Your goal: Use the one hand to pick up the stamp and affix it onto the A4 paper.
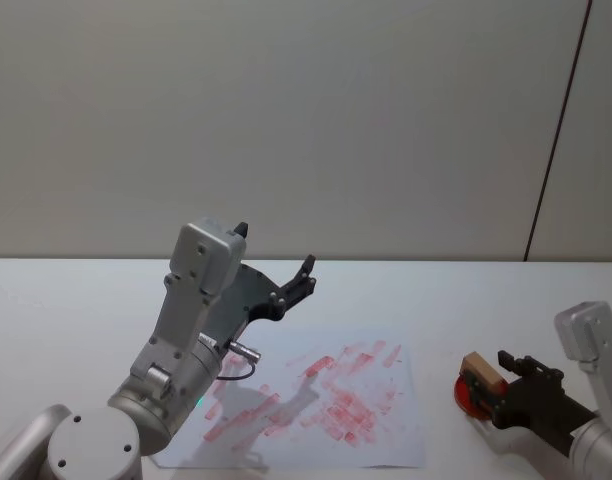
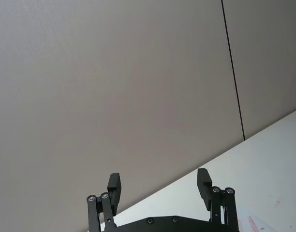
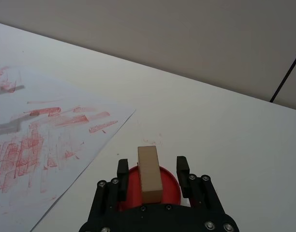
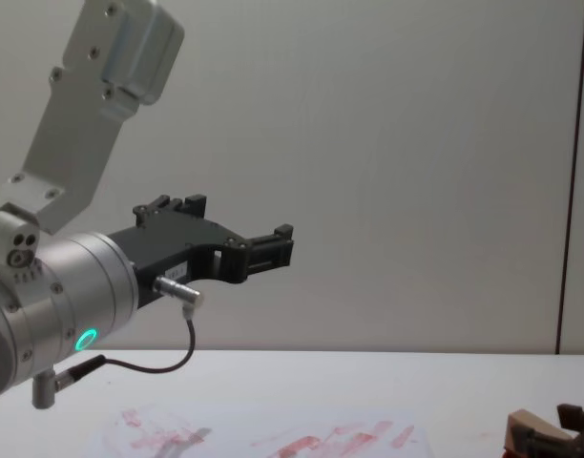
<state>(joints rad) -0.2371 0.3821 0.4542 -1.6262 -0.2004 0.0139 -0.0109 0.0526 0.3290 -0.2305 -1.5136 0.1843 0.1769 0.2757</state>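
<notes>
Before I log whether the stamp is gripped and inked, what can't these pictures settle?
- Right wrist view: whether the right gripper fingers touch the stamp; gaps show on both sides.
- Stamp's underside: hidden against the red ink pad.
- Chest view: stamp cut off by the bottom edge.
- Head view: the A4 paper's near left corner, covered by the raised left gripper's arm.

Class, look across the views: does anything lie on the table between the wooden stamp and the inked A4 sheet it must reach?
Nothing visible does. The stamp stands on the red ink pad between the right gripper's open fingers; bare table separates it from the A4 paper. The left gripper hangs raised above the sheet.
</notes>
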